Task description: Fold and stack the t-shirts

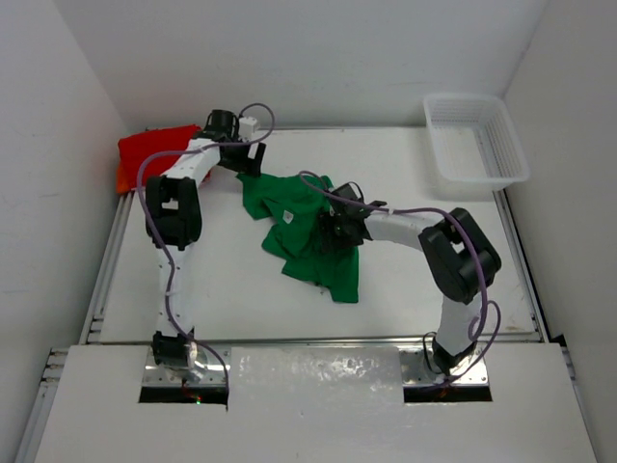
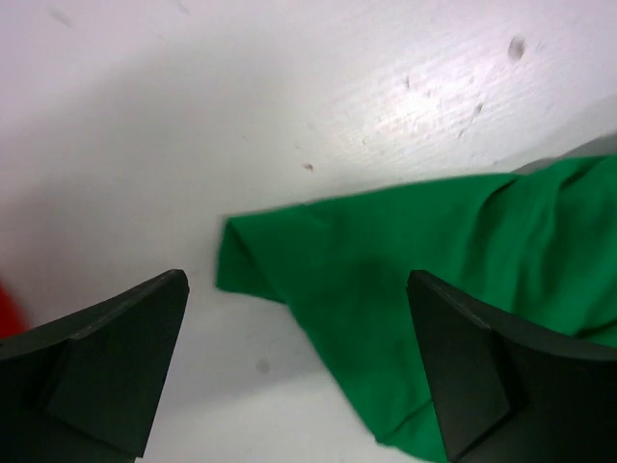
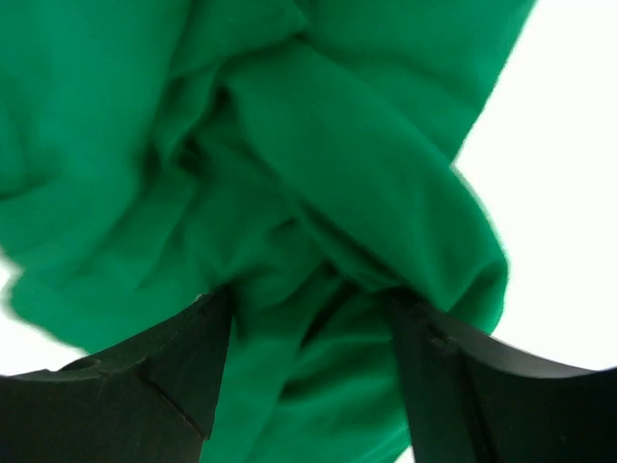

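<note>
1. Holding my left jaws wide open, I am hovering them over a corner of the green t-shirt [image 2: 386, 289], so that closing could catch that edge.
2. My right jaws are standing apart around a bunched fold in the shirt's middle; I cannot tell whether they are pinching it.
3. The shirt is lying crumpled in the middle of the counter [image 1: 222, 289], not yet spread for folding.
4. The red t-shirt [image 1: 149, 149] is waiting at the far left corner, probably where the stack belongs.
</note>
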